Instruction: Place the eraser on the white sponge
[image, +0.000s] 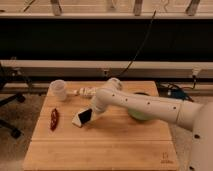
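The black eraser (86, 115) sits tilted at the tip of my gripper (92, 113), left of the table's middle. Its lower edge rests against the white sponge (77, 120), which lies on the wooden table (100, 147) just left of it and partly under it. My white arm reaches in from the right and hides the gripper's far side. I cannot tell whether the eraser is held or only leaning on the sponge.
A white cup (58, 88) stands at the back left. A white patterned bottle (85, 92) lies beside it. A dark red chili-shaped thing (54, 120) lies to the left of the sponge. A green bowl (140, 114) sits behind my arm at the right.
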